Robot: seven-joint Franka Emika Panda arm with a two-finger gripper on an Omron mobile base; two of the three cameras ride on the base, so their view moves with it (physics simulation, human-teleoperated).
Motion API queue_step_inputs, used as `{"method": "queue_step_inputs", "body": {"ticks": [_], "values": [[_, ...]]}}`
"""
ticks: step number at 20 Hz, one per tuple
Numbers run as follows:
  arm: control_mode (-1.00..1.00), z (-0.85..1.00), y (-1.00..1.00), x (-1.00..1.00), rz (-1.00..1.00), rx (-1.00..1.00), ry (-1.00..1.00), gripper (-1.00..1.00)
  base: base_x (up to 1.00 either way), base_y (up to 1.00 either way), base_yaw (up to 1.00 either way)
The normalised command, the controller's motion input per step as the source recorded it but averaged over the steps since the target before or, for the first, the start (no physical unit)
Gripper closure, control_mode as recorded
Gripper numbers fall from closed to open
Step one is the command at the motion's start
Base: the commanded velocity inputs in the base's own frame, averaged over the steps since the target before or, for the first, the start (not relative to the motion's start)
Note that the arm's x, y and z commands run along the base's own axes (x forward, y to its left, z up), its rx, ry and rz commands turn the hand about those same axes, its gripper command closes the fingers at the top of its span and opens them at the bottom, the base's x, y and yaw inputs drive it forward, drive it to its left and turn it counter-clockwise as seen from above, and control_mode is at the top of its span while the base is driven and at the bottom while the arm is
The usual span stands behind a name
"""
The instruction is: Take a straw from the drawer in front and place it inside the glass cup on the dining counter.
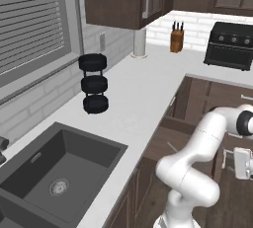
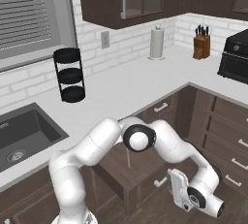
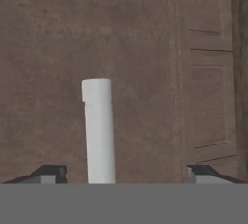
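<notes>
The dark brown drawer (image 2: 145, 177) stands pulled out below the white worktop; in the left base view the drawer (image 1: 170, 140) shows its open inside. A thin pale line inside looks like the straw (image 2: 128, 156), also the straw (image 1: 171, 146). My gripper (image 2: 168, 185) is at the drawer's front, by its silver bar handle (image 2: 160, 182). In the hand view the handle (image 3: 100, 131) rises between my spread fingertips (image 3: 48, 173), touching neither; the gripper (image 3: 126, 173) is open. The gripper (image 1: 231, 162) is low at the right. The glass cup and dining counter are out of view.
The white worktop (image 1: 143, 94) carries a dark sink (image 1: 59, 172), a black three-tier rack (image 1: 94, 84), a paper towel roll (image 2: 156, 42), a knife block (image 2: 201, 44) and a black oven (image 1: 230, 44). More drawers (image 2: 227, 136) line the corner to the right.
</notes>
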Motion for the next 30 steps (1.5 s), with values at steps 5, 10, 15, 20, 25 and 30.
{"method": "queue_step_inputs", "body": {"ticks": [5,10,15,20,25,30], "values": [[-1.0,0.48,-0.07,-0.32,0.0,0.0,0.05,-1.0,0.0,0.0,0.0],[-1.0,0.9,0.22,-0.2,0.0,-0.17,0.21,-1.0,0.0,0.0,0.0],[-1.0,0.89,0.69,0.0,0.0,-0.25,0.25,-1.0,0.0,0.0,0.0],[-1.0,0.63,1.0,0.11,0.0,-0.26,0.2,-1.0,0.0,0.0,0.0],[-1.0,0.68,0.93,0.0,0.0,-0.25,0.26,-1.0,0.0,0.0,0.0],[-1.0,0.3,0.85,0.23,-0.01,-0.26,0.4,-1.0,0.0,0.0,0.0]]}}
